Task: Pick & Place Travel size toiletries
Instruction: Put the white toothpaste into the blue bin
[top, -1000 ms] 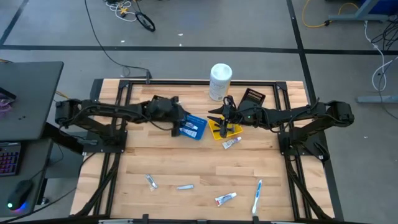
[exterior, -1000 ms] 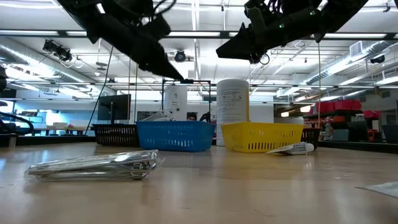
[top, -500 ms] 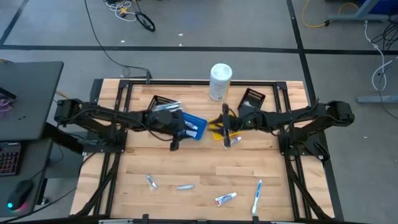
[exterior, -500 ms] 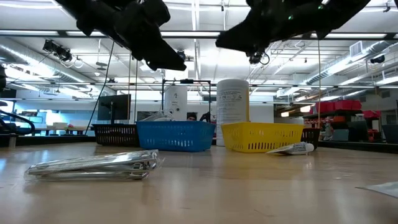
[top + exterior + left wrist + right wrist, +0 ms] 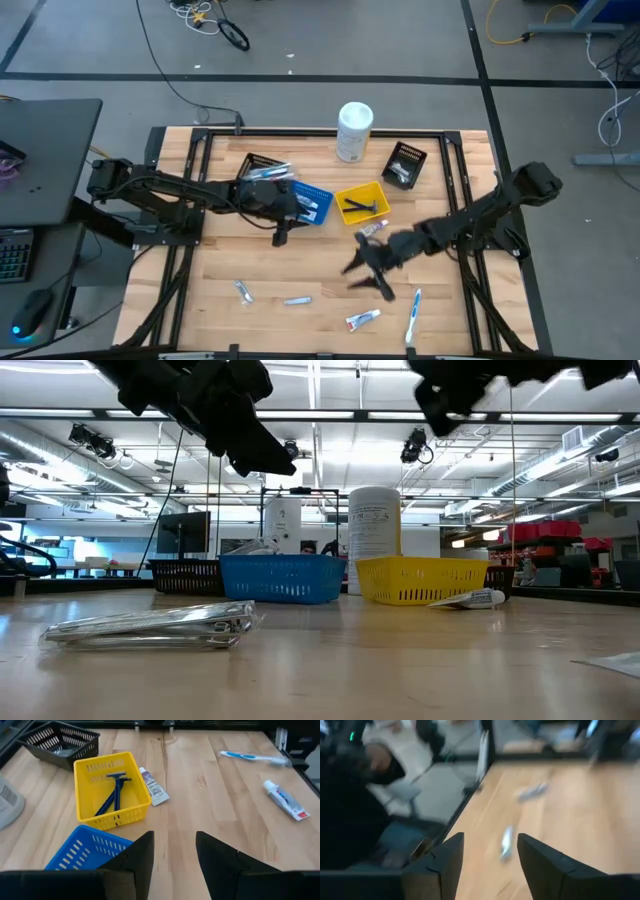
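Note:
The toiletries lie scattered on the wooden table. A white tube rests flat beside the yellow bin, which holds dark-handled razors. Toward the near edge lie a foil packet, a second small packet, a red-ended tube and a toothbrush. My left gripper hangs open just on the near side of the blue bin. My right gripper is open above the bare table, between the yellow bin and the near items. Neither holds anything.
A large white canister stands at the far edge. Two black bins sit on the far side of the coloured bins. A bare stretch of table lies between the bins and the near items. The table's metal frame runs along both sides.
My right gripper has swung from above the yellow bin toward the table's near edge and now hangs over the middle of the table. My left gripper has moved a little from the blue bin toward the near edge, then stayed put.

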Controlling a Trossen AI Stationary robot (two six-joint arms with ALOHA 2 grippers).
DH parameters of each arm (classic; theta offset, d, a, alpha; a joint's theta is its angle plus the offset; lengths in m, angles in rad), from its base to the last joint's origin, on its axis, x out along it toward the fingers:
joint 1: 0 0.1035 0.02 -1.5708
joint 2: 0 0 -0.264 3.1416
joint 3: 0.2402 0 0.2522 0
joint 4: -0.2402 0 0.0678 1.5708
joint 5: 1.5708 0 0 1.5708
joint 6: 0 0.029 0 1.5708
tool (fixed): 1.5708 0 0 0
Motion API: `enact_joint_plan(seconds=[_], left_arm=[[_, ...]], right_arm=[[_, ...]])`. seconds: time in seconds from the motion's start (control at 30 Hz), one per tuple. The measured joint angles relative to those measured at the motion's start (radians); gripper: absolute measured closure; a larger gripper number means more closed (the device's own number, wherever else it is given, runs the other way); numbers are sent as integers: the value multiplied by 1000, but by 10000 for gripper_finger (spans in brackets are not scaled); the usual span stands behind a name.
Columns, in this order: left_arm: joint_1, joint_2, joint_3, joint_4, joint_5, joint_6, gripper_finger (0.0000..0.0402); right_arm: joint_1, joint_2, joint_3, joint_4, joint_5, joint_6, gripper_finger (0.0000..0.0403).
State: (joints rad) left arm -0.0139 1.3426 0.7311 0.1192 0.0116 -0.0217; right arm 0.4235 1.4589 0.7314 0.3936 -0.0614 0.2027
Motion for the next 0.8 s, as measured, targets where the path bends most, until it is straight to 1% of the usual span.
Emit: enact_joint_plan(seconds=[0.1, 0.2, 0.27, 0.33, 0.47, 0.53, 0.63, 0.73, 0.8], left_arm=[[0, 0, 0, 1, 0, -56, 248], [-7, 0, 0, -3, 0, -123, 248], [-19, 0, 0, -10, -1, -111, 248], [-31, 0, 0, -15, -2, -78, 248], [-57, 0, 0, -18, -58, -76, 248], [-68, 0, 0, -26, -85, -77, 248], [-86, 0, 0, -31, -90, -78, 248], [-103, 0, 0, -35, -90, -79, 249], [-112, 0, 0, -37, -90, -79, 249]], right_arm=[[93, 63, 0, -6, 18, 52, 204], [166, 136, 4, -22, 104, 54, 204], [195, 183, 32, -75, 168, 55, 204], [217, 224, 77, -152, 199, 79, 204], [251, 314, 177, -362, 155, 194, 204], [269, 351, 220, -443, 138, 227, 204], [289, 375, 255, -485, 145, 227, 204], [293, 380, 259, -516, 171, 230, 204], [293, 380, 260, -579, 182, 240, 204]])
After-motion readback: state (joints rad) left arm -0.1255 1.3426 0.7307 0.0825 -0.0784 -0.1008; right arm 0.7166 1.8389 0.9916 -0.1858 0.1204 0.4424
